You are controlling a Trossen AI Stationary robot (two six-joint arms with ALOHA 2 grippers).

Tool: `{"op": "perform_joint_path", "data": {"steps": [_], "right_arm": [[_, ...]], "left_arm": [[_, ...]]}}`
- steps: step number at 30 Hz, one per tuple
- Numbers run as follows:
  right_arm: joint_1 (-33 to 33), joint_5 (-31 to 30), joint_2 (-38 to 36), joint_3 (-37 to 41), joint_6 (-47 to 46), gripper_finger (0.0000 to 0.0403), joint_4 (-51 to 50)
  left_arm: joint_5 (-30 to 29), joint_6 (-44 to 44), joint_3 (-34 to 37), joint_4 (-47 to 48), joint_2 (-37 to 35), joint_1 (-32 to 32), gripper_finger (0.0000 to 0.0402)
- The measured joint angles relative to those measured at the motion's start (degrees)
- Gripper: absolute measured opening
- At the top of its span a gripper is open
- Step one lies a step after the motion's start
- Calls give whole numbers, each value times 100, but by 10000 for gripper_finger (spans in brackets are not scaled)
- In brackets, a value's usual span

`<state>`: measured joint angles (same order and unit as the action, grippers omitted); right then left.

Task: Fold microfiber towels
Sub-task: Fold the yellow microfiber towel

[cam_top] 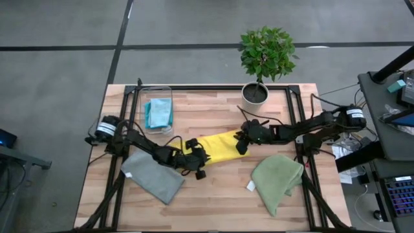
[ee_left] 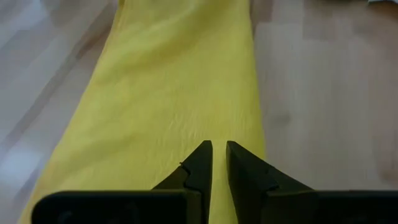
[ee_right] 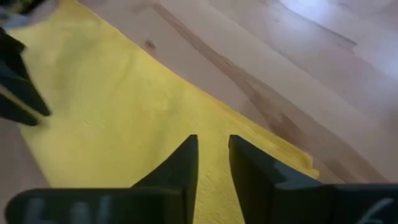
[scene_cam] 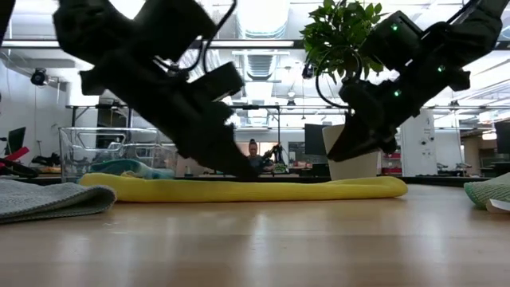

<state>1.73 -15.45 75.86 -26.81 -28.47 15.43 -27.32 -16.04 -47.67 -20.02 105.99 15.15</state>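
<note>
Both grippers seemingly reach over yellow towel (cam_top: 218,146)

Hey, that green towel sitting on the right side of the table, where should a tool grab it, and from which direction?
Take the green towel by its near-left corner, where the white tag sticks out, coming straight down from above. It lies loosely flat on the table, so a top pinch at that exposed corner probably lifts one layer cleanly.

You have the yellow towel (cam_top: 218,146) folded long at the middle of the desk (cam_top: 213,194), the left hand (cam_top: 194,155) over its middle, the right hand (cam_top: 244,139) over its right end. Grey towel (cam_top: 152,176) and olive green towel (cam_top: 277,178) lie near you; the light blue towel (cam_top: 158,113) sits in the clear bin (cam_top: 157,90) beside a potted plant (cam_top: 264,58).
</note>
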Motion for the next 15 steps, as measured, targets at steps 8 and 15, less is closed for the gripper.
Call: {"op": "perform_joint_path", "data": {"steps": [8,15], "right_arm": [[-193,-361,738,0,22,59,517],[-225,-695,1175,-11,-35,59,617]], "left_arm": [[-15,339,-760,-108,554,-108,33],[-1,347,-1400,-184,1188,-244,33]]}}
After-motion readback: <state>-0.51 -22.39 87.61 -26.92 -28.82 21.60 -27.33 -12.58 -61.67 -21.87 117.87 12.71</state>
